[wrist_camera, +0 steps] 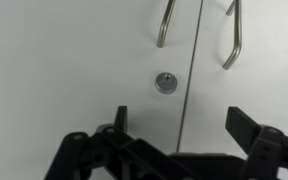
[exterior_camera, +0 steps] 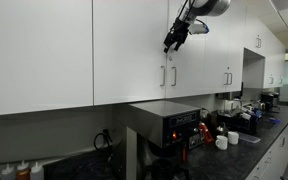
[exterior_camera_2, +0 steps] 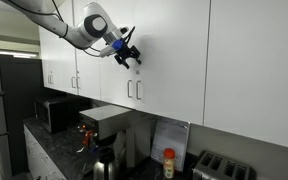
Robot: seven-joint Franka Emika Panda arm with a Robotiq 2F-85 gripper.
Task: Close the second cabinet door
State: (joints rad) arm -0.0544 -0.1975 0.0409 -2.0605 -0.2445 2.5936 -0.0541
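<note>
The second cabinet door (exterior_camera: 206,40) is a tall white panel with a silver bar handle (exterior_camera: 173,76) at its lower left edge. In both exterior views it looks flush with the matching door beside it (exterior_camera_2: 174,50). My gripper (exterior_camera: 172,42) hangs close in front of the seam between the two doors, above the handles (exterior_camera_2: 132,60). In the wrist view my gripper (wrist_camera: 184,125) is open and empty. Beyond it are the seam (wrist_camera: 190,90), two bar handles (wrist_camera: 165,25) (wrist_camera: 231,40) and a small round grey lock (wrist_camera: 165,82).
Under the cabinets is a dark counter with a black coffee machine (exterior_camera: 169,122), white cups (exterior_camera: 222,141), a microwave (exterior_camera_2: 52,112), a brewer with a pot (exterior_camera_2: 105,140), a bottle (exterior_camera_2: 168,163) and a toaster (exterior_camera_2: 224,168). Smaller white doors (exterior_camera: 269,60) continue farther off.
</note>
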